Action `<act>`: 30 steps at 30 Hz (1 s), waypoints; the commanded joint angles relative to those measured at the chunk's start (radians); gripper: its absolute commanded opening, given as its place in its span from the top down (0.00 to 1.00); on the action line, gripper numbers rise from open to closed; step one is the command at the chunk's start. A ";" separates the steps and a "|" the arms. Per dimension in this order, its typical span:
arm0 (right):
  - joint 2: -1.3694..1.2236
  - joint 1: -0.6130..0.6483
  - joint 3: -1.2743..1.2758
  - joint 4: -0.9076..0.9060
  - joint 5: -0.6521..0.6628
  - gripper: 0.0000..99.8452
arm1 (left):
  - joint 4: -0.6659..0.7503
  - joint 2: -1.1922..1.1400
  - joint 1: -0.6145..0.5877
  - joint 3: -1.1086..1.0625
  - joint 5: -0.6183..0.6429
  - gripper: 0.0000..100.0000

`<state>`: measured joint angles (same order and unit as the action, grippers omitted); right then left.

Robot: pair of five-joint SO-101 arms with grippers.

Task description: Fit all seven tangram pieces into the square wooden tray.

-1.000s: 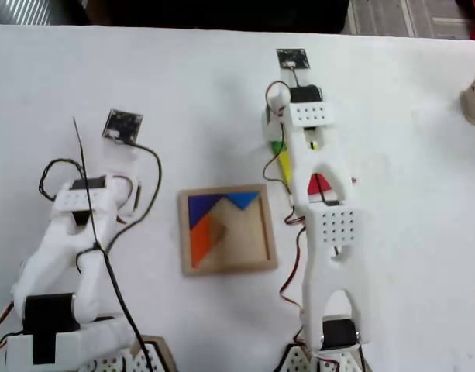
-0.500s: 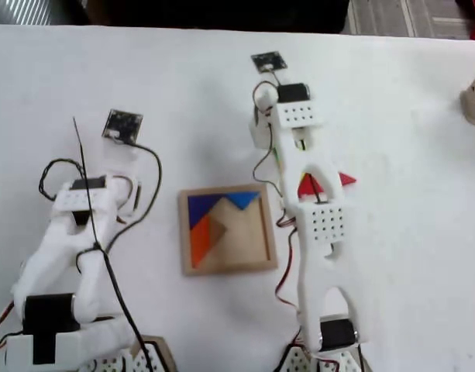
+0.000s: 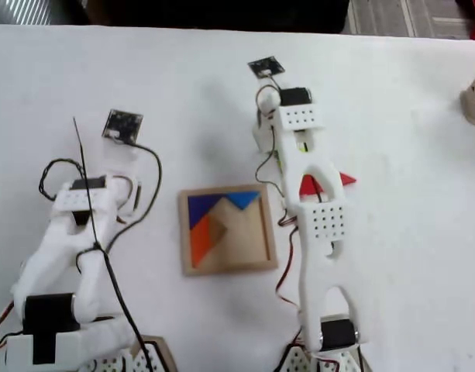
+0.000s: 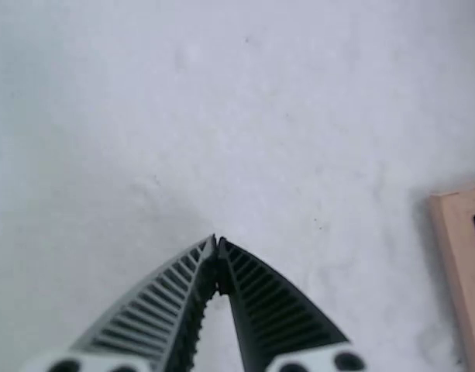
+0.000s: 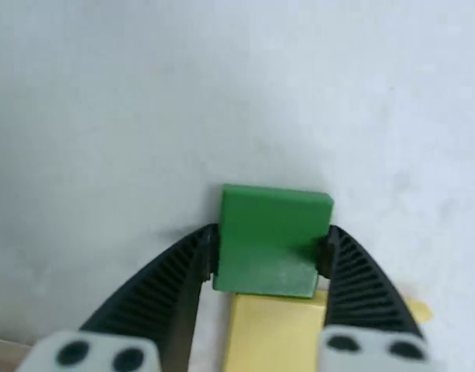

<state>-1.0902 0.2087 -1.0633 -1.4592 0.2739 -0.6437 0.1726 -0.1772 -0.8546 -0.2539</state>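
A: Left side first, pls.

B: Left arm (image 3: 67,232) sits folded at the left of the table (image 3: 183,77), well apart from the pcs. Left end effector (image 4: 217,244) has its tips pressed together w/ nothing btwn them, over bare table.

A: Any print?

B: Left black board (image 3: 122,124) and right black board (image 3: 266,67) sit at the arms' far ends. Any marks on them are too small to tell.

A: Tray?

B: Square wooden tray (image 3: 225,268) lies flat mid-table. Blue triangle (image 3: 200,208) sits in its far-left corner and light-blue triangle (image 3: 242,199) is beside it along the far rim. Orange piece (image 3: 200,242) lies vs. the left wall, touching the blue one.

A: Right arm?

B: Right arm (image 3: 322,232) lies stretched out just right of the tray, wrist beyond the far rim. Right end effector (image 5: 270,244) is narrowed onto the green square (image 5: 274,239), one finger touching each opposite side. Yellow piece (image 5: 280,337) touches the square on the wrist side. Lifted or on the table, can't tell.

A: Other pcs?

B: Red piece (image 3: 342,180) is on the table right of the tray, partly under that arm. At the far right edge there's a beige holed block (image 3: 473,97).
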 commanded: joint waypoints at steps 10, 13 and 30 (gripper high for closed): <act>0.131 0.024 -0.153 -0.269 -0.014 0.98 | 0.020 0.004 -0.007 0.028 0.003 0.97; 0.203 0.042 -0.015 -0.268 -0.032 0.98 | 0.020 0.004 -0.007 0.029 0.003 0.97; 0.849 0.321 0.941 -0.056 -0.009 0.98 | 0.023 0.004 -0.007 0.031 0.003 0.97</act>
<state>-0.4212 0.4879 -0.2685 -1.5896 0.2417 -0.6437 0.1726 -0.1772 -0.8546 -0.2539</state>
